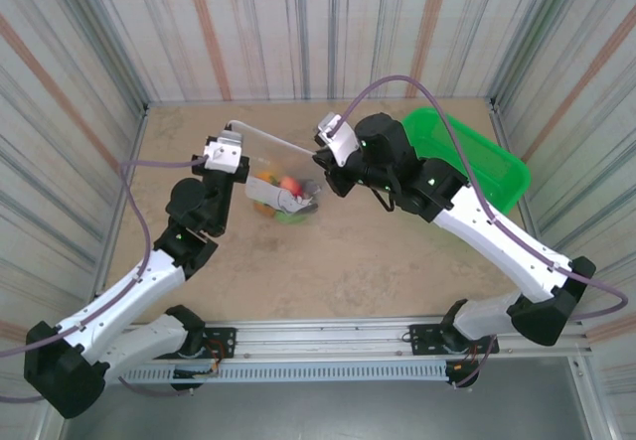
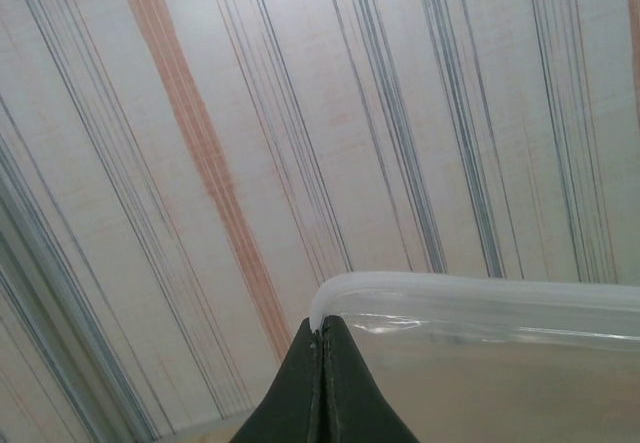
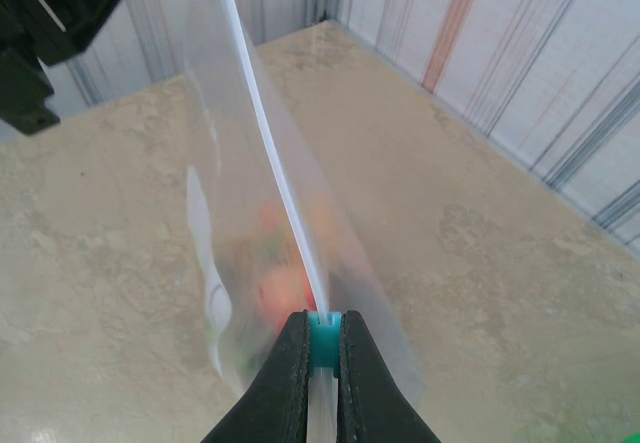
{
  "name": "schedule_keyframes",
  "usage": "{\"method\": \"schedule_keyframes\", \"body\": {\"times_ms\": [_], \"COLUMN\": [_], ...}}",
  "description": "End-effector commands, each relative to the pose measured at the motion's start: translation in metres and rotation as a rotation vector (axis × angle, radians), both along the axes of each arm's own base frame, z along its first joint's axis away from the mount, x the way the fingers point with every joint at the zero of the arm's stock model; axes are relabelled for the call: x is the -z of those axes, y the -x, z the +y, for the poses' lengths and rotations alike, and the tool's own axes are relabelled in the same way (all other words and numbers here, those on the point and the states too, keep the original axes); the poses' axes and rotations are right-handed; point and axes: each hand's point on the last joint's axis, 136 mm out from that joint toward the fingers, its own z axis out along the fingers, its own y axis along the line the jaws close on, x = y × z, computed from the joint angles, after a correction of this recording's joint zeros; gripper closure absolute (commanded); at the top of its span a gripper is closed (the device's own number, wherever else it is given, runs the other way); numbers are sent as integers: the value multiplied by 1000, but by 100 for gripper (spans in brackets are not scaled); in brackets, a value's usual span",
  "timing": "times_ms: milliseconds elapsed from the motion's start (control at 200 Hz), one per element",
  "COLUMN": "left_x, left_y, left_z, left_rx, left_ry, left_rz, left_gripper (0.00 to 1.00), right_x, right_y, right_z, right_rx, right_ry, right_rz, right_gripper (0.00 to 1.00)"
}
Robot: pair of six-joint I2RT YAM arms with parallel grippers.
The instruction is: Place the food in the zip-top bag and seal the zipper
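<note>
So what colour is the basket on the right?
The basket is bright green, clearest from the top camera.

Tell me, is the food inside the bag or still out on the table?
Inside: red and orange food shows blurred through the clear bag, low in it.

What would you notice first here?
The clear zip-top bag held up mid-table, its zipper pinched at one end by the left end effector and at the other by the right end effector. Colorful toy food sits in its bottom, and a bright green basket stands far right.
</note>
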Motion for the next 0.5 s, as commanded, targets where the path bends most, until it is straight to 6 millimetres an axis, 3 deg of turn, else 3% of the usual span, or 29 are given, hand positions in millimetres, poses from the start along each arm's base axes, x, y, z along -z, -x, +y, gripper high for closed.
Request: {"method": "schedule_keyframes", "body": {"times_ms": [0, 271, 496], "left_x": [-25, -24, -16], "left_y": [6, 4, 0], "left_z": [52, 54, 52], "left_rx": [-210, -217, -201], "left_ry": [97, 82, 94], "left_rz": [-63, -69, -37], "left_gripper": [100, 100, 100], "right_x": [22, 41, 34], "right_y": [9, 18, 13], "right_z": [-41, -57, -60], "right_rx": [97, 121, 142], "right_ry": [83, 91, 81], "right_rz": [80, 117, 111], "right_gripper": [100, 100, 100]}}
